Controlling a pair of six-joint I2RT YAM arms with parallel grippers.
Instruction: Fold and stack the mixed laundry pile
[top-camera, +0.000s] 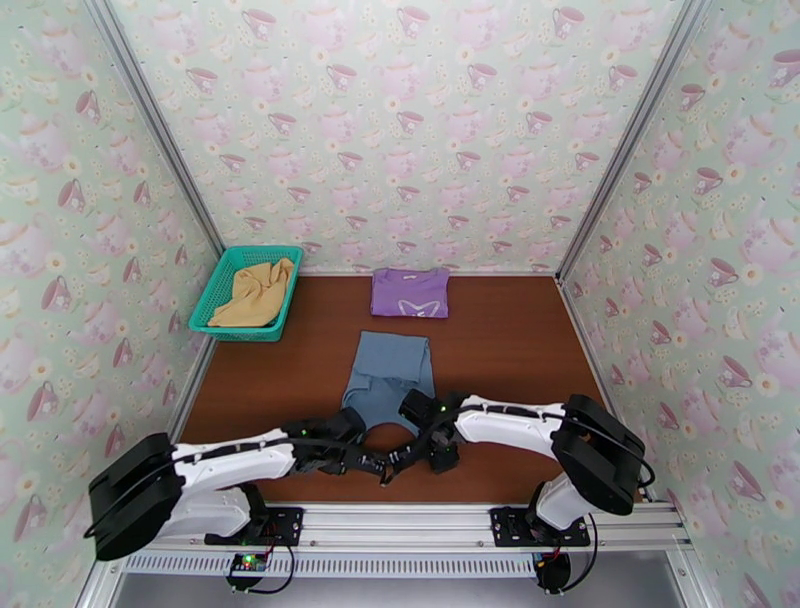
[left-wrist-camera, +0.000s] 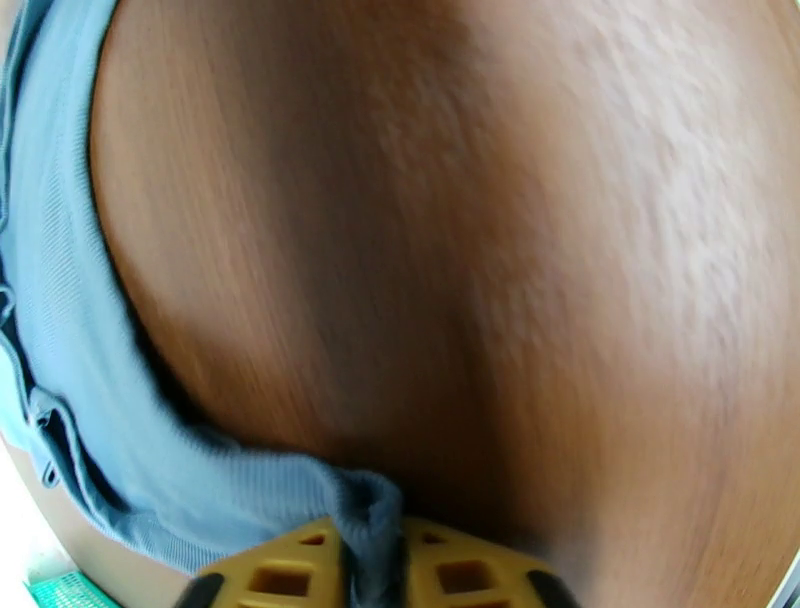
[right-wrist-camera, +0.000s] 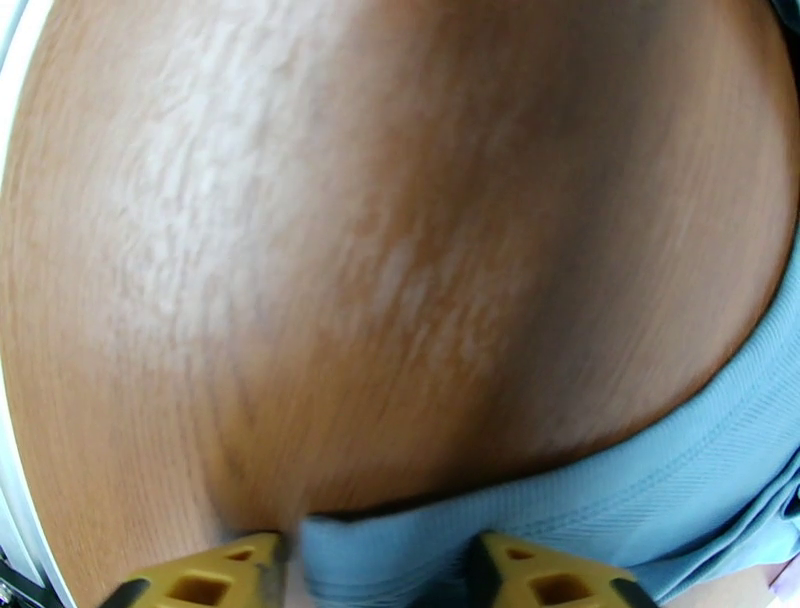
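Observation:
The grey-blue piece (top-camera: 390, 372) lies spread at the table's centre, its near hem by both wrists. In the left wrist view my left gripper (left-wrist-camera: 372, 565) is shut on a bunched bit of that hem (left-wrist-camera: 150, 470), pinched between the yellow fingers. In the right wrist view my right gripper (right-wrist-camera: 385, 572) has its jaws apart, the grey-blue hem (right-wrist-camera: 620, 500) lying flat between the fingers. The purple T-shirt (top-camera: 410, 292) sits folded at the back of the table. The mustard-yellow piece (top-camera: 255, 292) lies crumpled in the basket.
A teal mesh basket (top-camera: 217, 288) stands at the back left corner. Patterned walls close the table on three sides. Bare brown tabletop (top-camera: 510, 340) lies to the right of the garments, and a metal rail (top-camera: 400, 520) runs along the near edge.

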